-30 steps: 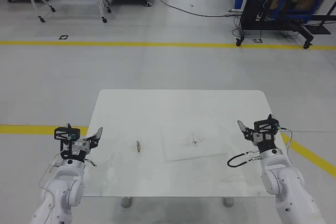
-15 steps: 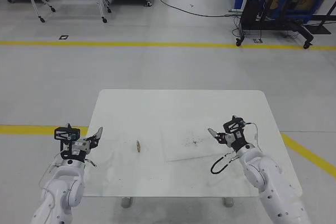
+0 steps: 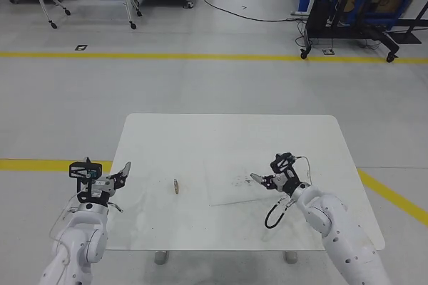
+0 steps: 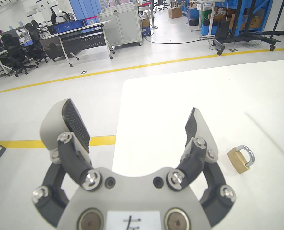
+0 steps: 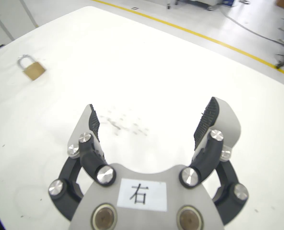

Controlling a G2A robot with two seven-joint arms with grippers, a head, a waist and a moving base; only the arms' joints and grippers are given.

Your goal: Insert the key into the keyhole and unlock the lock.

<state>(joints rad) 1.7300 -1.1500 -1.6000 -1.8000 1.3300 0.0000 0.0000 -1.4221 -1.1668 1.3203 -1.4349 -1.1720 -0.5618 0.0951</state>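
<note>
L jaws: released, spread wide, nothing btw the ribbed black pads (image 4: 76,123). Pos.: at the left edge of the white rectangular desk (image 3: 221,135), one pad over the floor, the other over the desktop.

Small brass padlock (image 3: 176,186) w/ curved silver shackle: stands on its narrow side edge on the desk, left of centre, well apart from both jaws. Shackle looks seated, i.e. locked. Keyhole end not visible to me.

Patch of dark scuff marks (image 3: 244,179), right of centre. Key: can't make it out. If it lies among the marks, it's too small to tell.

R jaws: also released and empty, pads (image 5: 205,118) wide apart, low over the desk just beside the scuffed patch.

Handling est.: padlock is rigid and dense for its size. Smooth brass, so prob. slippery. It won't deform and can take a firm clamp. Best hold: across the body's broad faces, clear of the shackle, w/ the end opposite the shackle left free for the key. It stands on edge but is small, so pads must reach desk level. Key, I judge, is thin & light; take by the bow.
</note>
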